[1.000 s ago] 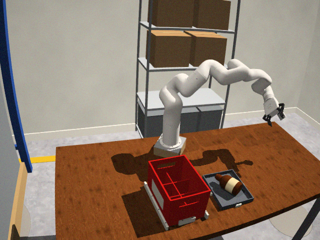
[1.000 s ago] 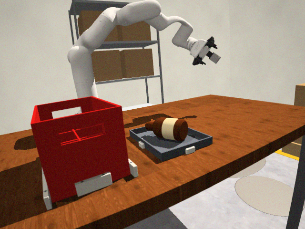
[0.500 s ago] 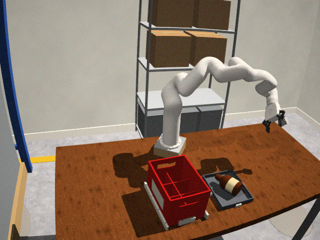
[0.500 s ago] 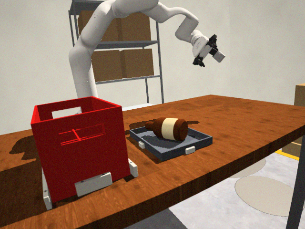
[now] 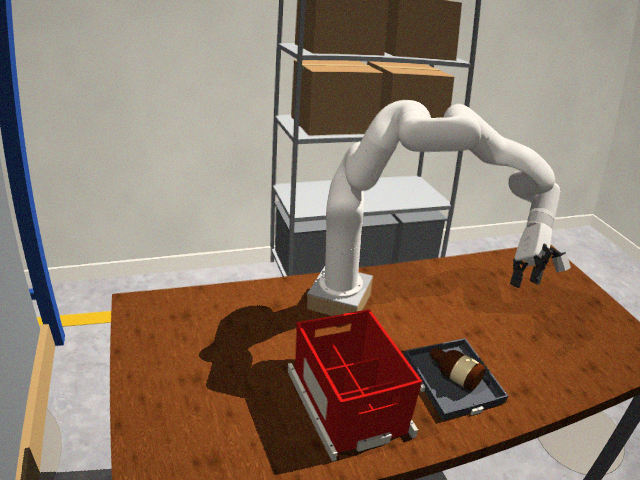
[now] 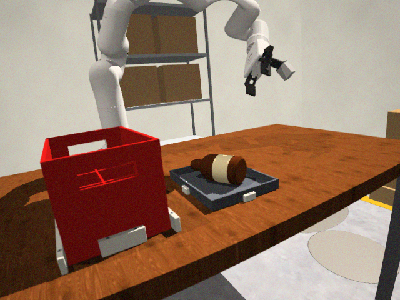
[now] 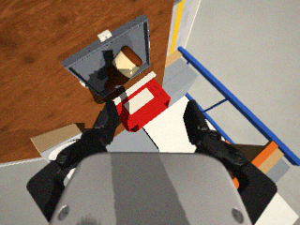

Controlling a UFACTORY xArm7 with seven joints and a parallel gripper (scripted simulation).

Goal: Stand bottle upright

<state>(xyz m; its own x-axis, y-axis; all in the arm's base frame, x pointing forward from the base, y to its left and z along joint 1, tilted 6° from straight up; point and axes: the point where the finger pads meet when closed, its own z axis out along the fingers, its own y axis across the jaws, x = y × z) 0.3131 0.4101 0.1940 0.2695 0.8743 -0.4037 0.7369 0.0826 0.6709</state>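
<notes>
A brown bottle [image 5: 459, 367] [image 6: 222, 167] [image 7: 123, 66] with a cream label lies on its side in the shallow grey tray [image 5: 444, 398] [image 6: 225, 197] [image 7: 89, 70]. The tray sits on the wooden table [image 5: 206, 403] [image 6: 290, 155] [image 7: 37, 56], right beside the red crate [image 5: 387, 413] [image 6: 106, 200] [image 7: 141, 107]. My gripper [image 5: 527, 279] [image 6: 256, 80] [image 7: 150, 108] is open and empty. It hangs in the air well above the table's far right part, far from the bottle and tilted towards it.
White brackets [image 6: 122, 240] [image 5: 374, 440] hold the crate's base, and small white clips [image 6: 249, 195] sit at the tray's edge. A metal shelf [image 5: 294, 155] with cardboard boxes stands behind the arm's base. A blue frame [image 5: 20, 180] rises at the left.
</notes>
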